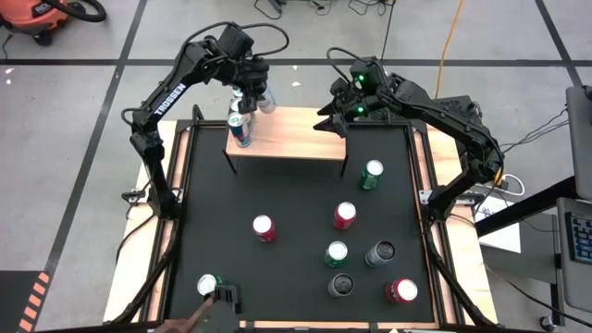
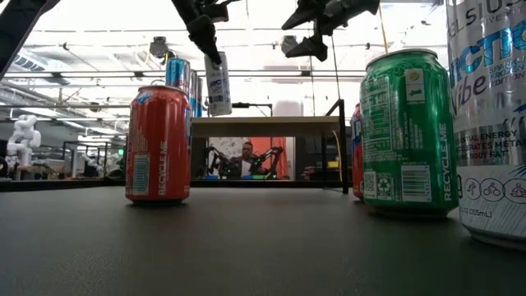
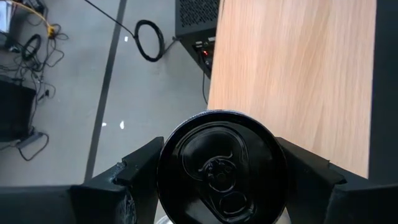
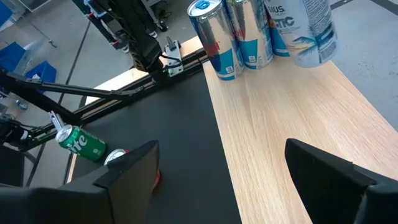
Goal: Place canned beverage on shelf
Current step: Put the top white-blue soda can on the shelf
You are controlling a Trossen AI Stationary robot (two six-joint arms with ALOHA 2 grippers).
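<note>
Item: canned beverage (image 2: 219,82), tall slim can, white and pale blue with dark lettering, black lid with the pull tab intact. It hangs tilted in the air above the far left end of the shelf, its base clear of the board in the low view.

Holder: left gripper (image 3: 217,180), fingers pinching the can just below the lid, one finger on each side. In the left wrist view the black lid (image 3: 219,165) fills the space between the two fingers, with the board beyond it.

Shelf (image 1: 301,139): small rectangular light-wood board on thin black legs, standing at the far edge of the black desk (image 1: 222,185). Three slim blue-and-silver cans (image 4: 233,34) stand upright at its left end, touching each other; the held can is just beside them, at the back corner.

Right gripper (image 4: 221,168): fingers spread and empty, hovering over the right part of the shelf.

Other stock on the desk, all upright: a green can (image 1: 371,173), a red can (image 1: 345,215), another red can (image 1: 264,228), a green can (image 1: 336,252), two dark cans (image 1: 380,252), a red can (image 1: 401,290), and a green can (image 1: 207,284) at the near left edge.
</note>
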